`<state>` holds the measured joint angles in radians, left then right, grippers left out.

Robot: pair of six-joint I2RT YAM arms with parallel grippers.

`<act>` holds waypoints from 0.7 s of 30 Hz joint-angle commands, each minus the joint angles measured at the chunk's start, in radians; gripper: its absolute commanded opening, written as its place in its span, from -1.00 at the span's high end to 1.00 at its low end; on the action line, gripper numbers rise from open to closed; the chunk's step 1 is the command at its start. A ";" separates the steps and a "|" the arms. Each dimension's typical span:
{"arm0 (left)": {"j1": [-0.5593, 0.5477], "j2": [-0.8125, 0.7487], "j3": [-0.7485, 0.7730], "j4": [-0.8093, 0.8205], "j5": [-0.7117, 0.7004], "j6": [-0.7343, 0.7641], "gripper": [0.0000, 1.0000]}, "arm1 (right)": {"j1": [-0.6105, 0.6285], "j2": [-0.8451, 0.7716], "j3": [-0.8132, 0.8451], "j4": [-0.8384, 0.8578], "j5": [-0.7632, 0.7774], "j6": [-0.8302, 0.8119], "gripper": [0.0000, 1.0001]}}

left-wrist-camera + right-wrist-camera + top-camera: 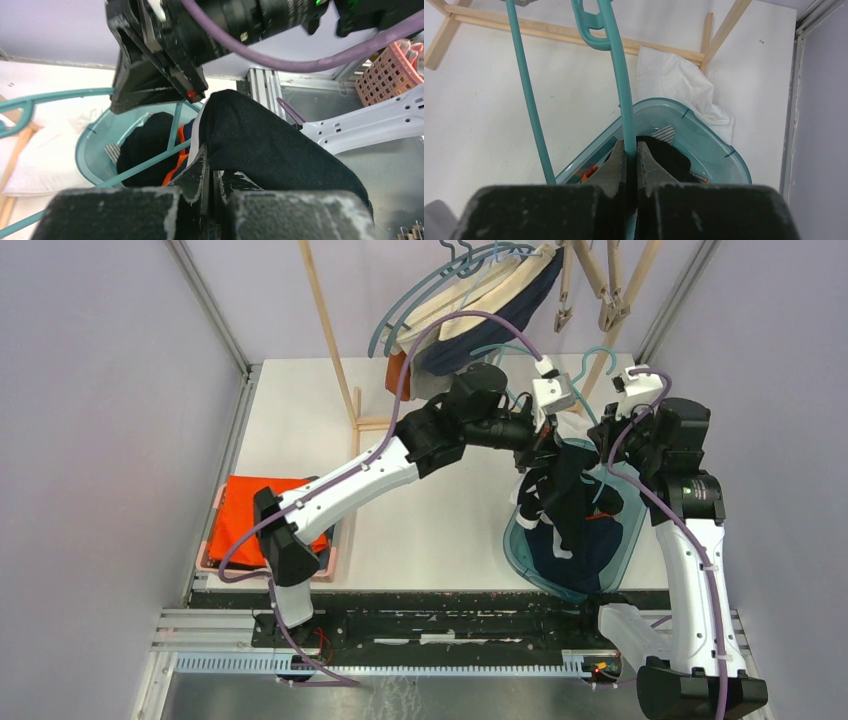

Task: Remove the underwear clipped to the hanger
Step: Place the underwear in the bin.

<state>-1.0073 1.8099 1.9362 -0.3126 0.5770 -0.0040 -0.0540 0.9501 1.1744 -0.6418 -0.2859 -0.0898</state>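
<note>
Left gripper [211,162] is clenched, its tips pinching what looks like the edge of the black underwear [265,140]. The cloth bulges just beyond the tips, and a white band runs down into them.

Right gripper [630,152] is clamped on a thin bar of the teal hanger [620,75], which rises straight away from its fingers.

Below both hands sits the teal bin [716,142], holding dark garments and a scrap of orange.

I can't make out the clip.

Risk: if I pull with the left while the clip bites, the bar may twist or slide through the right's narrow pinch, or the cloth may stretch.
</note>
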 commanded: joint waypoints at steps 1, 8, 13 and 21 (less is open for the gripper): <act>-0.017 0.064 0.044 0.013 0.001 -0.037 0.94 | -0.007 -0.033 0.004 0.073 0.007 0.013 0.97; -0.040 0.170 0.101 -0.004 0.000 -0.012 0.94 | -0.006 -0.032 0.002 0.071 -0.021 0.010 0.97; -0.055 0.222 0.057 -0.020 -0.028 0.049 0.75 | -0.006 -0.033 0.001 0.071 -0.020 0.007 0.97; -0.093 0.254 0.031 -0.083 -0.003 0.176 0.47 | -0.006 -0.025 0.011 0.062 -0.021 -0.003 0.97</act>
<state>-1.0756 2.0499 1.9602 -0.3687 0.5625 0.0563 -0.0551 0.9348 1.1683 -0.6399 -0.2951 -0.0921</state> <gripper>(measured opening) 0.244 0.067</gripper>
